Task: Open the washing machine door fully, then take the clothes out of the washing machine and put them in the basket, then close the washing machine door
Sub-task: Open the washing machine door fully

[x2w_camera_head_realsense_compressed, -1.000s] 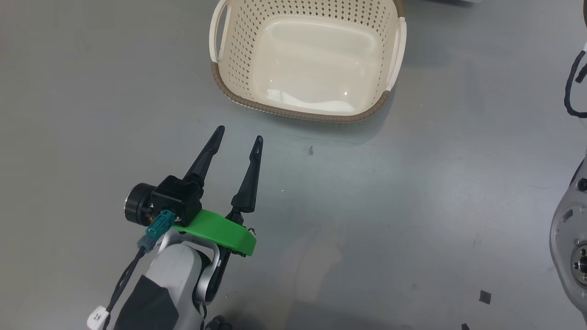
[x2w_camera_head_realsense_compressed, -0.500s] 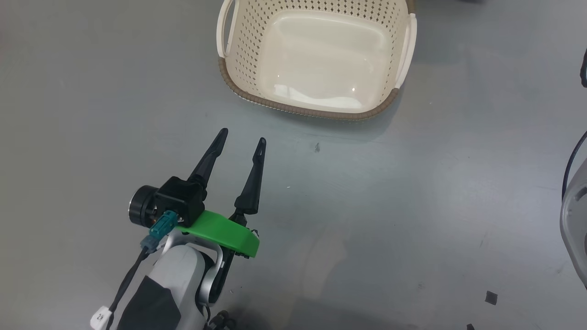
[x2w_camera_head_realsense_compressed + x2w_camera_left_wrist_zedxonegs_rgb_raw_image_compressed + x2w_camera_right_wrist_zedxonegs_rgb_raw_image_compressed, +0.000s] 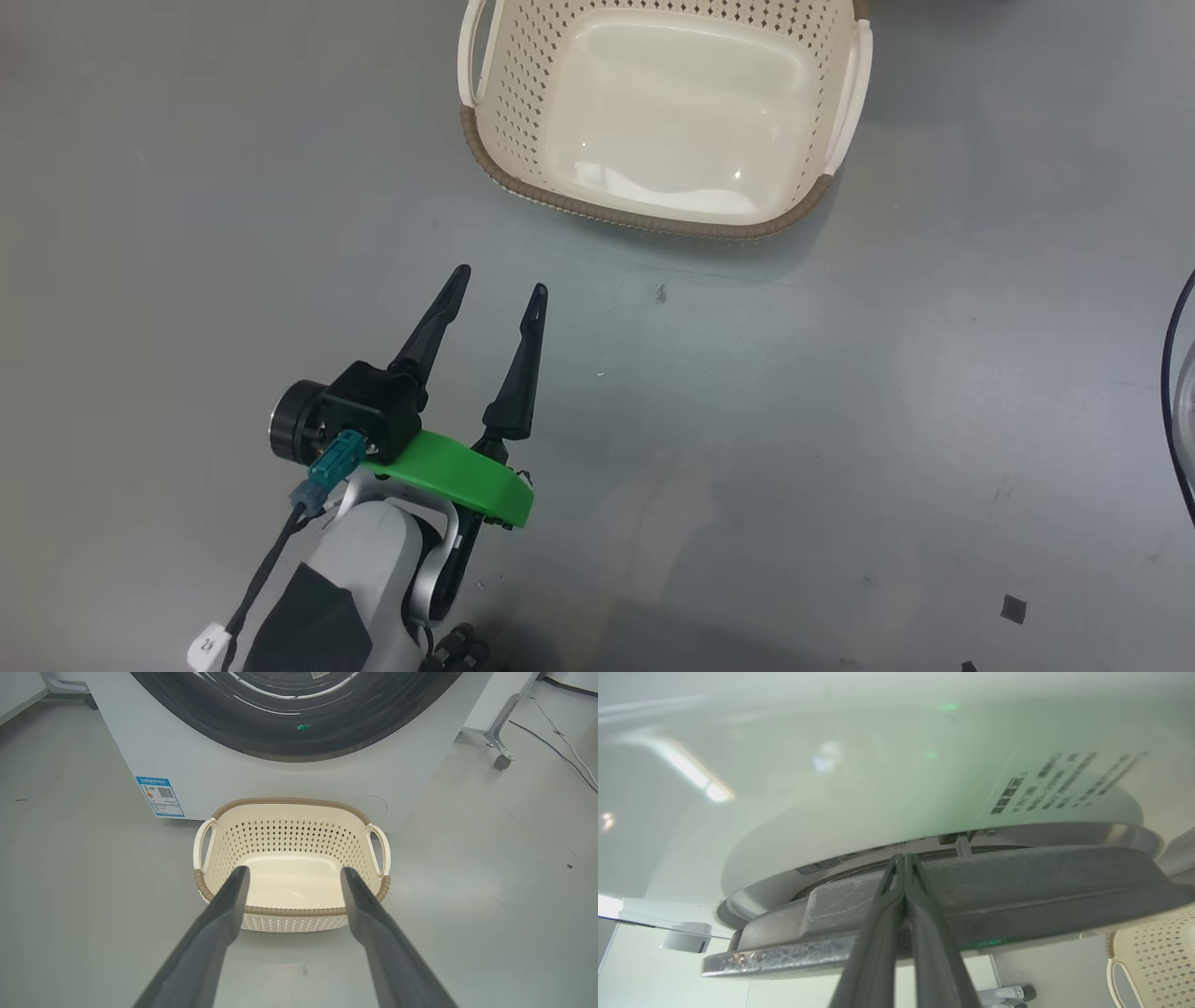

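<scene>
Left gripper (image 3: 499, 281) fingers spread wide, empty; right gripper (image 3: 904, 857) fingers pressed together.

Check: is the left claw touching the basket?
Apart. The head view shows a strip of bare floor between the open left claw and the basket rim.

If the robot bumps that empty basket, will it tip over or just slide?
Probably slide: the basket looks empty, thin perforated plastic, so likely light, and the floor looks smooth. Tipping seems unlikely, since it sits wide and low.
</scene>
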{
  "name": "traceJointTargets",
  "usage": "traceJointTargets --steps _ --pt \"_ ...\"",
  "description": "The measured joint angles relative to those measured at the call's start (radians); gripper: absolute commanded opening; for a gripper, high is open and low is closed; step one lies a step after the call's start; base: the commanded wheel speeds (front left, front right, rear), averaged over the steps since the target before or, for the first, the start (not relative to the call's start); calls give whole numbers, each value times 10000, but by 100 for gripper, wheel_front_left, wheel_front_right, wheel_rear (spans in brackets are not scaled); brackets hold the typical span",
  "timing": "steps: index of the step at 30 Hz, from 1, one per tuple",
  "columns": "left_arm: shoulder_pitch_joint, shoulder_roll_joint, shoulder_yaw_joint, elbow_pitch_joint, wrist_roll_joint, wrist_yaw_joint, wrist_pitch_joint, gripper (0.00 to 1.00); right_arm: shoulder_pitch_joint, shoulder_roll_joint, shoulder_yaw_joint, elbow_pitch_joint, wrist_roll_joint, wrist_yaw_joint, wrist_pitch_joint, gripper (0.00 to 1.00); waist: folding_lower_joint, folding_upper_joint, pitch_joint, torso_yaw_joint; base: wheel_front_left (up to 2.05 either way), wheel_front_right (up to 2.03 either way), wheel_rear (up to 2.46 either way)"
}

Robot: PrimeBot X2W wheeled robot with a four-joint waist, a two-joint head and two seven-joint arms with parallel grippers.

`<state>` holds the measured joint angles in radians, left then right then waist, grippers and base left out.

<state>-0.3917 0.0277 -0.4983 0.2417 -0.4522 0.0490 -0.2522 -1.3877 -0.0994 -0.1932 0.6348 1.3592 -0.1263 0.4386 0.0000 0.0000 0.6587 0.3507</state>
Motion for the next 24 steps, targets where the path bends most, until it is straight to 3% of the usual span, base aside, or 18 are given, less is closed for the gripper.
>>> traceJointTargets --steps 24 --pt "-3 -12 -140 25 -130 111 0 100 -637 -447 29 1413 121 0 1294 0 0 0 24 160 0 0 0"
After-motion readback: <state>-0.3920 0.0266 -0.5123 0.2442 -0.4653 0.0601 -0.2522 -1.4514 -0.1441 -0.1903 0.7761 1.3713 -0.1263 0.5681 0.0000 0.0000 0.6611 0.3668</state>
